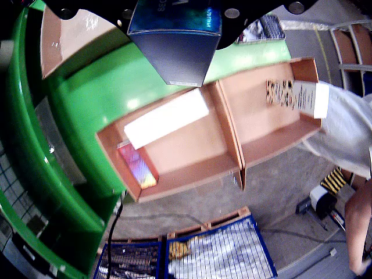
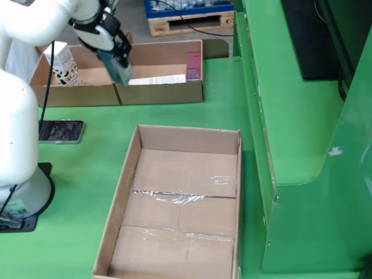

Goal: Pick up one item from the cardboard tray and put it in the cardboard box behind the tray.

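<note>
Cardboard tray [image 2: 160, 94]: two compartments; white flat carton [image 2: 157, 78], pink box [image 2: 193, 65] in the right one in the side view; spotted carton [image 2: 63, 64] in the left.
Cardboard box [image 2: 174, 203]: empty, nearer the camera.
Arm [image 2: 52, 20]: above the tray divider.
Fingers [image 2: 119, 58]: clamped on blue box [image 1: 177, 40], lifted.

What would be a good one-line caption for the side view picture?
White robot arm lifts a dark blue box above a divided cardboard tray, with a large empty cardboard box waiting on the green table.

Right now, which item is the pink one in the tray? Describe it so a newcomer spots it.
In the fixed side view, find the divided cardboard tray at the far end of the green table. In its right compartment's right corner lies the pink box, flat like the white box beside it.
</note>
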You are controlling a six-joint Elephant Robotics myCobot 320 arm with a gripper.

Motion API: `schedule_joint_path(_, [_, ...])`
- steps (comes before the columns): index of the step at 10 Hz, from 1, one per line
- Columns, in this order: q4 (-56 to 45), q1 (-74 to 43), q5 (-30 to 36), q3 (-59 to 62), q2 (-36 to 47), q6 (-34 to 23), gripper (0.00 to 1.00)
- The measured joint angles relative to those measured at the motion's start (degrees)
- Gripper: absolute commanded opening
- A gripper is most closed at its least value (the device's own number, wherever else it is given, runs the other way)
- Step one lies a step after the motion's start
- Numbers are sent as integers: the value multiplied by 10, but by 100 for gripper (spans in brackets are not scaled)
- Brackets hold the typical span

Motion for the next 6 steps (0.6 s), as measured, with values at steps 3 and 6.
schedule_joint_path(3, [72,10,-16,77,-76,10,0])
schedule_joint_path(6, [94,20,-24,158,-83,14,0])
